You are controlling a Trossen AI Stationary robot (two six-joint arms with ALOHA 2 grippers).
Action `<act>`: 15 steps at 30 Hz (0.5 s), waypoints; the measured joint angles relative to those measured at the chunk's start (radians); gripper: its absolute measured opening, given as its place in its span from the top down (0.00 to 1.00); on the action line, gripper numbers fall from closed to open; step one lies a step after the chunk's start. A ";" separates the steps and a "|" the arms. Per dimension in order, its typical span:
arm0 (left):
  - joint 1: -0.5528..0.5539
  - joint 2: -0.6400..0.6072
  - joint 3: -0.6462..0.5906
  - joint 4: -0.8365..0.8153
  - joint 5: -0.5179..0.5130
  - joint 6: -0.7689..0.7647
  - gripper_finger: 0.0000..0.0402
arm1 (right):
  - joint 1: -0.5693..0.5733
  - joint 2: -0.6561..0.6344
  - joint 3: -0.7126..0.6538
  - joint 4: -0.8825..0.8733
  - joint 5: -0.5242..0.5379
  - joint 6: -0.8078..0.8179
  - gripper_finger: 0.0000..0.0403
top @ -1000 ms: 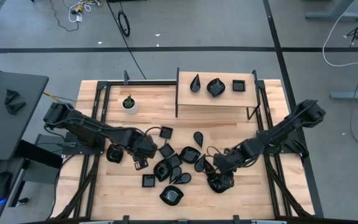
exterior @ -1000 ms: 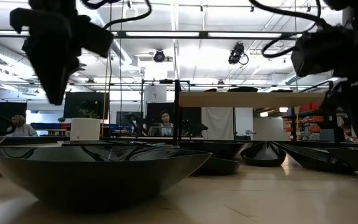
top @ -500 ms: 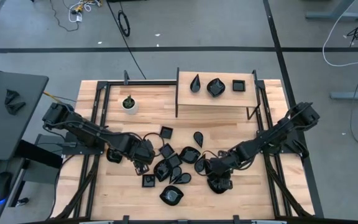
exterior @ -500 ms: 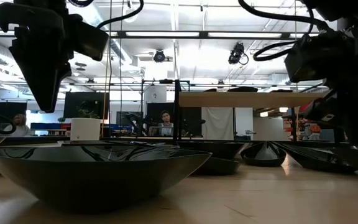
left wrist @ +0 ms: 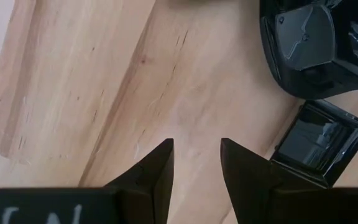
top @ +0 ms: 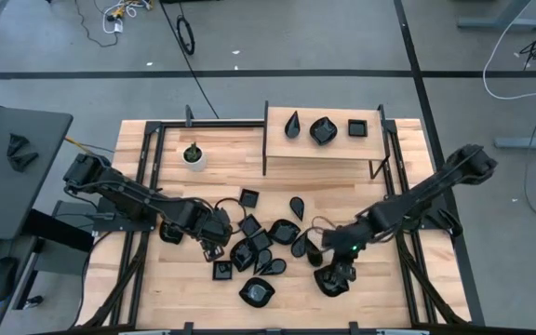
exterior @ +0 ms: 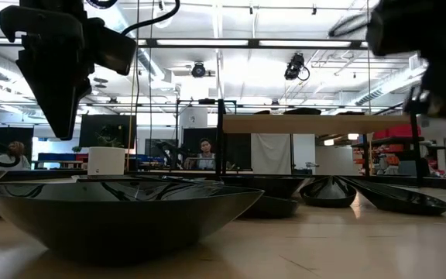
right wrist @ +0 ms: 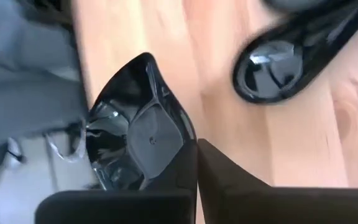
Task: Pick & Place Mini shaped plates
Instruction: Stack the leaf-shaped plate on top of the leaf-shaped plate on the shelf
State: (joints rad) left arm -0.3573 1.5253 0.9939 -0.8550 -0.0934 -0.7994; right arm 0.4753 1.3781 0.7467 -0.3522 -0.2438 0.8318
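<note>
Here the right gripper (right wrist: 196,149) has pinched its fingers together on the rim of a black dish (right wrist: 138,134), near the table's (top: 342,191) front edge. The left gripper (left wrist: 196,155) hovers empty, fingers parted, over bare wood beside a square dish (left wrist: 319,146). Other dishes (top: 259,247) lie clustered mid-table.

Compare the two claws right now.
The left claw is open with nothing between its fingers; the right claw is shut on a plate. The left claw hangs over bare wood beside a square plate; the right claw has its plate lifted. Both work beside the plate pile.
</note>
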 joint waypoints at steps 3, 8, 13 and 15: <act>0.000 0.000 0.000 0.008 -0.012 0.001 0.66 | -0.022 -0.122 0.000 -0.021 0.069 0.085 0.99; 0.001 0.000 0.000 0.039 -0.052 0.002 0.66 | -0.128 -0.312 0.026 -0.022 0.261 0.173 1.00; 0.001 0.000 0.000 0.063 -0.091 0.002 0.66 | -0.345 -0.403 0.132 -0.065 0.432 0.157 1.00; 0.001 0.000 0.000 0.062 -0.097 0.002 0.66 | -0.458 -0.404 0.194 -0.124 0.485 0.153 1.00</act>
State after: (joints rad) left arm -0.3561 1.5253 0.9943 -0.7929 -0.1901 -0.7975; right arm 0.0171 0.9741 0.9408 -0.4758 0.2414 0.9843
